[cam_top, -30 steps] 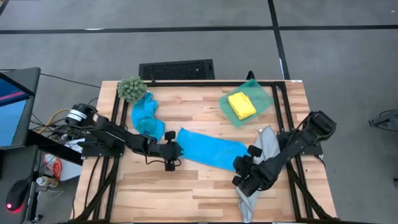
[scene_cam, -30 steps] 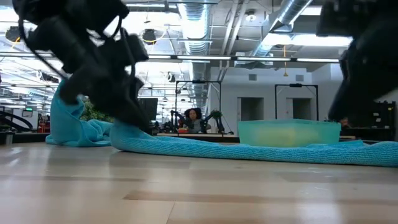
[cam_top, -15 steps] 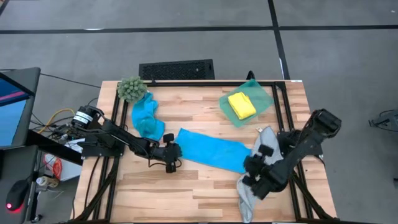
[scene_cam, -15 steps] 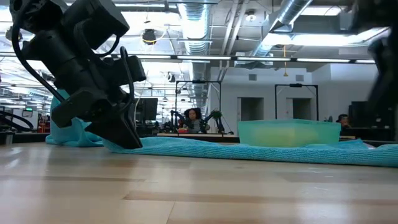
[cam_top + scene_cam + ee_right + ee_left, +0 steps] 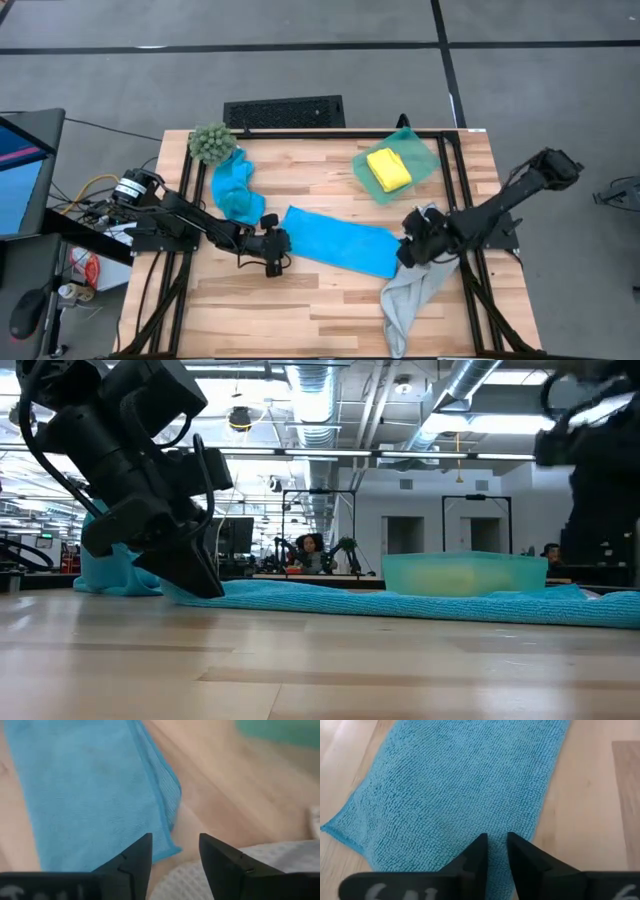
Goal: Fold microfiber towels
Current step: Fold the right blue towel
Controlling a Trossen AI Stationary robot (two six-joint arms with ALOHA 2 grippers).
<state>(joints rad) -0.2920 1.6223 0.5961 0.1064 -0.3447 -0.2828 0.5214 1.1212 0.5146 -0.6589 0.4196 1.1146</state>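
Note:
One blue towel [image 5: 340,240] lies flat, spread mid-table; it also shows in the left wrist view [image 5: 460,780]. My left gripper [image 5: 276,246] is low over the towel's left end, its fingers [image 5: 496,840] a narrow gap apart. My right gripper [image 5: 410,250] is open and empty over the towel's right end [image 5: 90,795]. A pale grey towel [image 5: 412,292] lies crumpled beside it, one end over the near edge. A second blue towel [image 5: 235,190] lies bunched at the far left. A folded yellow towel [image 5: 388,168] rests in the green bin [image 5: 424,160]. My left gripper slants down at the flat blue towel's left end [image 5: 215,588] from the table's left. I cannot tell whether its fingertips touch the cloth. Nothing shows between the fingers.
A fuzzy green ball plant [image 5: 211,143] stands at the far left corner. A black keyboard-like slab [image 5: 284,111] lies beyond the far edge. Bare wood shows along the near side [image 5: 300,300]. People and desks show in the room behind.
My right gripper has gone from the towel's near right corner toward the table's far right, its arm swinging out to the right. More of the grey towel shows. My left gripper has come down a little at the blue towel's left end, which was raised and now lies flat.

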